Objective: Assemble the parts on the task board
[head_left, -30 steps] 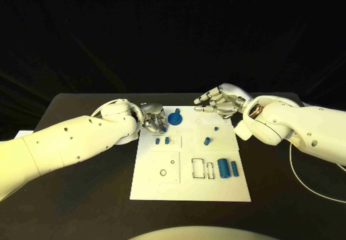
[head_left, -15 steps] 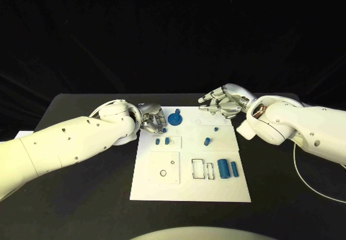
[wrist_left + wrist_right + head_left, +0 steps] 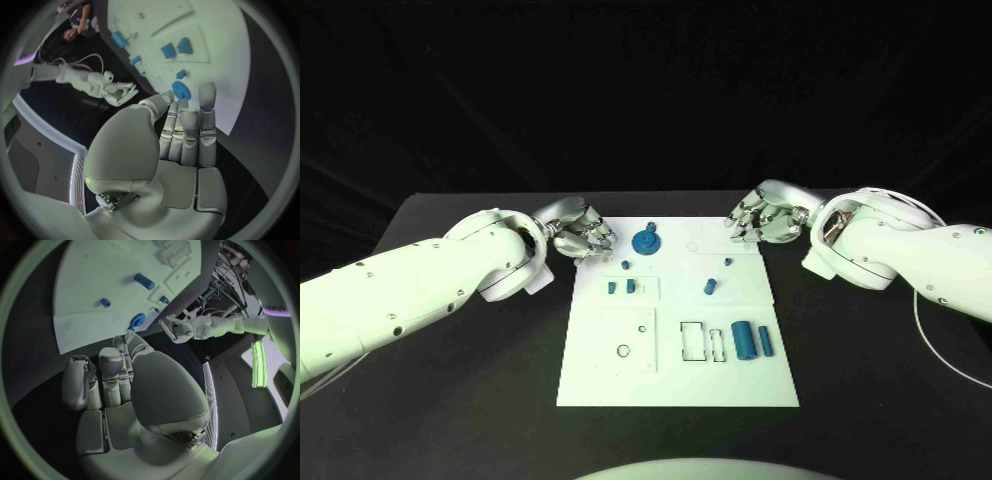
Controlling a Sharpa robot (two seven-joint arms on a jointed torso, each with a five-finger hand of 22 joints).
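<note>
Resting on the black counter, the white board carries small blue parts. The left hand hovers beside its far left corner, the right hand at its far right corner; both hold nothing, fingers extended and slightly apart.

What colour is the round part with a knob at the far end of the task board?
Blue; the round part shows best in the head view.
</note>
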